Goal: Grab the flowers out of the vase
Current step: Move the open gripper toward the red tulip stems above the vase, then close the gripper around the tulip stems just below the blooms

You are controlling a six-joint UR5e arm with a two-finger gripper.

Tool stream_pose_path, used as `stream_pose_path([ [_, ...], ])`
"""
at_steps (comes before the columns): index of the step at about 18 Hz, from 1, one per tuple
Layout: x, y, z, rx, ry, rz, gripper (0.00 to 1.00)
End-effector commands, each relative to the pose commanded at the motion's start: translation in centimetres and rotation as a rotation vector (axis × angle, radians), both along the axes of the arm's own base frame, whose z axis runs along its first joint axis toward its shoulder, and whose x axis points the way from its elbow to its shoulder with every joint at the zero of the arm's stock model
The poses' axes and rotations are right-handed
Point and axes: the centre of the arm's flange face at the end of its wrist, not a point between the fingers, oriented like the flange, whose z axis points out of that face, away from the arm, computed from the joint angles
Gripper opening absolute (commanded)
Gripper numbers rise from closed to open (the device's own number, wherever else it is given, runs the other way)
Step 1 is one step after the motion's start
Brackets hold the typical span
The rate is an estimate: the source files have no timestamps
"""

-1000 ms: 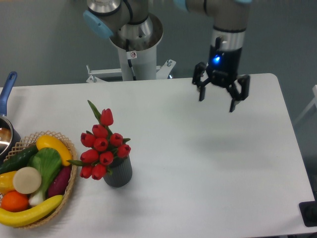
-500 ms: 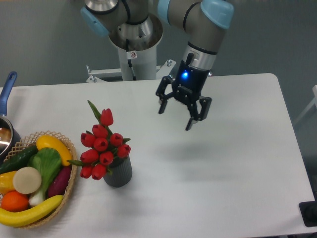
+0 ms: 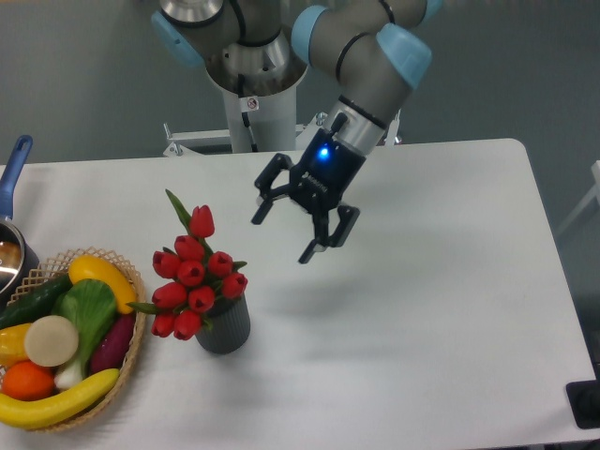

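- At the far left edge stood a pot [image 3: 9, 251] with a blue handle, only partly in view
- A wicker basket [image 3: 137, 323] beside it held toy fruit and vegetables [image 3: 66, 342], among them a banana, a cucumber and an orange
- The flowers [image 3: 194, 277], red closed tulip buds with green leaves, sat in the vase [image 3: 227, 326], a dark grey cylinder just right of the basket
- The gripper [image 3: 284, 234] hung tilted above the table [image 3: 441, 309], up and right of the flowers, fingers spread apart and empty, nothing between it and the buds
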Motion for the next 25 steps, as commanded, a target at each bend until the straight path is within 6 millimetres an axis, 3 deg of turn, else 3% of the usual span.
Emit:
stream_pose_path([
  [9,0.2,3.7,-3.3,0.056,-0.077,-0.07,1.0],
  [20,1.0,6.8,-4.5,0.097,-0.116,-0.131,0.99],
  [22,1.0,6.8,-4.3,0.105,-0.118,-0.132,0.81],
  [25,0.9,6.9,-4.2,0.111,-0.12,-0.133,0.66],
])
